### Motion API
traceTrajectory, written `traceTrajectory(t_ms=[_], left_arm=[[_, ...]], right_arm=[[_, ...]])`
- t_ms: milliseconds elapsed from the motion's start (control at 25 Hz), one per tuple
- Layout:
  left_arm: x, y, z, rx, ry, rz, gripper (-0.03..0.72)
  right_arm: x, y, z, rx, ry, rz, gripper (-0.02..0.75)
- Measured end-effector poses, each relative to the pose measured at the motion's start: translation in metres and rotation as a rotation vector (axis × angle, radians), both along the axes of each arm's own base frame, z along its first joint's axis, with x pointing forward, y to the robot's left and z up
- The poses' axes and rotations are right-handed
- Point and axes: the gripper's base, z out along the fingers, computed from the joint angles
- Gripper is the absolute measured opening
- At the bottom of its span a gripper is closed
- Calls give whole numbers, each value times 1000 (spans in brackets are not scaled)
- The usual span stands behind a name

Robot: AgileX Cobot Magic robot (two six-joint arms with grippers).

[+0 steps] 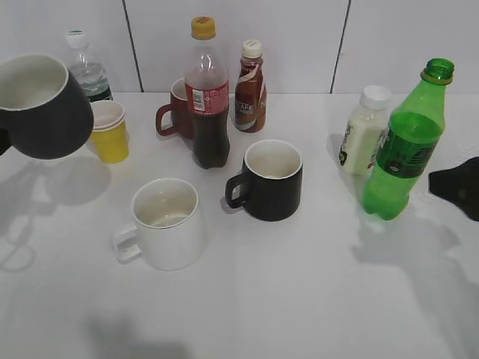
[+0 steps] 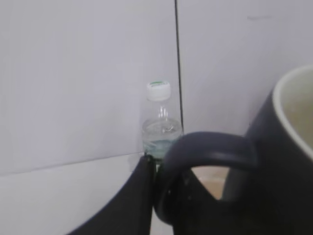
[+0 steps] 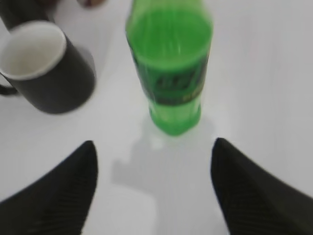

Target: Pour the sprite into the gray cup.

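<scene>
The white table carries a tall green plastic sprite bottle, white milky bottle, straight-sided black mug, white mug, red-labelled cola bottle, brown coffee bottle, dark red mug, stacked yellow paper cups and clear water bottle.

The sprite is showing as glossy translucent green plastic. The gray cup is looking matt dark outside, off-white within. The desk is appearing smooth, white and faintly sheened.

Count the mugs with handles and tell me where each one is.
4. The gray cup is lifted at far left, the white mug front left, the black mug at center, and a dark red mug partly hidden behind the cola bottle.
</scene>
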Motion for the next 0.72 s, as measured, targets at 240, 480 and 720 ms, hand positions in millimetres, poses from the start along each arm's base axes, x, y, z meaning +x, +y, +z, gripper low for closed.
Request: traceTrajectory(t_ms=[240,480,720], left_arm=[[-6,-2,14,12,-43,-25,66],[-8,-3,18,4,-58,-28,66],[-8,-3,17,-16,-51,-28,66]], right_arm=[[19,-5,-27,-36,69,-73,647],[25,-5,-41,-82,114,-58,650],[32,-5,-36,-117,84,-33,650]])
